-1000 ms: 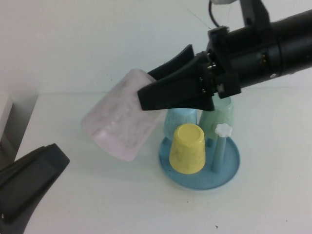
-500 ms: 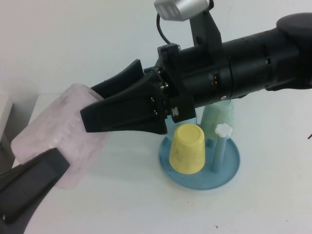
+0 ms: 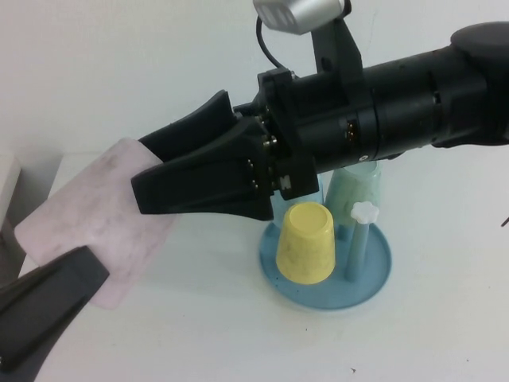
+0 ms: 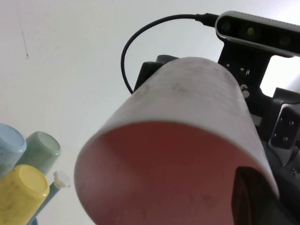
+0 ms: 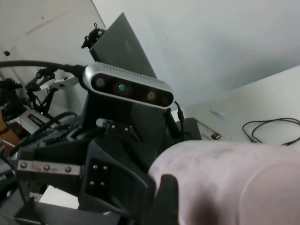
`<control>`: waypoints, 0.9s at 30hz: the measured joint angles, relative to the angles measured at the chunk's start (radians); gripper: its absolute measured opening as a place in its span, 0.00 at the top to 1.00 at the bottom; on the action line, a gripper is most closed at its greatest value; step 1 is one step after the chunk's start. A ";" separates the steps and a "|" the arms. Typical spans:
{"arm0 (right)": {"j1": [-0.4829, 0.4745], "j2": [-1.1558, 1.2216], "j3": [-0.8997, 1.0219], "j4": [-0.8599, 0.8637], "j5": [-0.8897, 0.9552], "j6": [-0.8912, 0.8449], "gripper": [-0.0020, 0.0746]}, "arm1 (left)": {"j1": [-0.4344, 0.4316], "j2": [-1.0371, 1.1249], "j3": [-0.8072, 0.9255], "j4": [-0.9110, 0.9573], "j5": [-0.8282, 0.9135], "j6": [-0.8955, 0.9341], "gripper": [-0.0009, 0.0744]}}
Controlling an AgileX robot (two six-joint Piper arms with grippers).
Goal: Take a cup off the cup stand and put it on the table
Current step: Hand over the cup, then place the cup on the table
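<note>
The cup (image 3: 95,219), pale pink and tilted on its side, is held above the table (image 3: 445,318) at about nine o'clock from the cup stand (image 3: 374,274), well apart from it. It is being let go by the right gripper (image 3: 171,179), whose black fingers (image 3: 207,191) are wide open about the cup, with one finger seen over the outside of it in the high view; the right arm reaches in from three o'clock across the top of the stand. In the left wrist view the cup (image 4: 187,136) is seen from its open mouth, the pinker inside turned toward that camera, and a dark finger of the left gripper is seen inside its rim. In the right wrist view the cup's (image 5: 225,178) speckled outer wall fills the near part of the picture. The left gripper (image 3: 40,306) lies low at seven o'clock, at the cup's lower edge; it touches the cup's wall, but whether it is wide or narrow cannot be told. On the cup stand a yellow cup (image 3: 305,243) is set upside down at the near side, a light blue cup (image 3: 306,199) and a pale green cup (image 3: 358,187) stand behind it, partly hidden by the right arm, and one blue peg with a white flower knob (image 3: 364,212) stands bare at three o'clock of the yellow cup.
</note>
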 joint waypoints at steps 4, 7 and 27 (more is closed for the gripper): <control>-0.013 0.000 0.000 0.022 -0.001 0.000 0.08 | 0.000 0.000 -0.014 0.004 0.000 0.000 0.97; -0.052 0.000 0.000 0.059 0.025 0.000 0.07 | 0.000 0.000 -0.048 0.008 0.015 -0.005 0.98; -0.459 -0.143 -0.152 -0.397 0.057 0.179 0.93 | 0.000 0.490 -0.402 0.674 0.321 -0.315 0.98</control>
